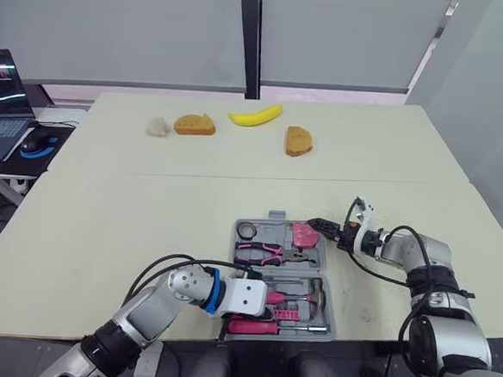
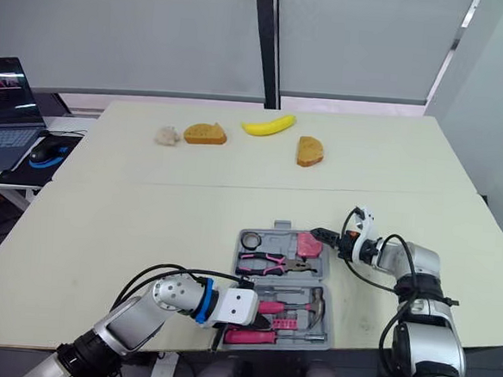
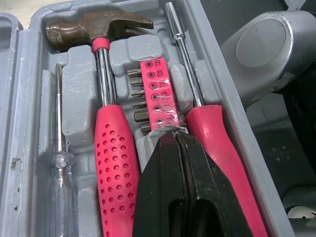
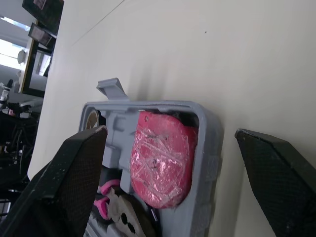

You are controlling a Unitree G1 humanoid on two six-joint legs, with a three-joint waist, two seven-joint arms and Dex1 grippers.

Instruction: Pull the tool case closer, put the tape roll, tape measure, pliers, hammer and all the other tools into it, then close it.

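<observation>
The left hand (image 3: pixel 175 132) hangs low over the near half of the open case (image 4: pixel 211 158), its two black fingers pressed together on nothing, their tips against the left end of the pink bit strip (image 3: pixel 155 94). To one side of the strip lies the hammer (image 3: pixel 111 143), its pink handle seated in its slot and its dark head up in the corner of the tray. To the other side lies a pink screwdriver (image 3: pixel 217 138), and beyond the hammer a clear-handled screwdriver (image 3: pixel 61 158). The right hand (image 1: pixel 325 229) sits at the case's far right corner with its fingers spread wide and empty, and the corner shows between them. In that corner the pink tape measure (image 1: pixel 304 235) rests in its pocket. The pliers (image 1: pixel 264 254) lie in the same far half, and the tape roll (image 1: pixel 246 231) sits in its left corner. The case lies flat and open on the desk (image 1: pixel 146 207), close to the near edge, its handle tab pointing away. Well apart, toward the far side of the desk, are a banana (image 1: pixel 256 115), a bread slice (image 1: pixel 195 125) to its left, another bread slice (image 1: pixel 299 141) to its right, and a small whitish lump (image 1: pixel 158 128) I can't make out. Off to the left, on a lower surface, stand a laptop (image 1: pixel 0 102) and a mouse (image 1: pixel 37 143).
</observation>
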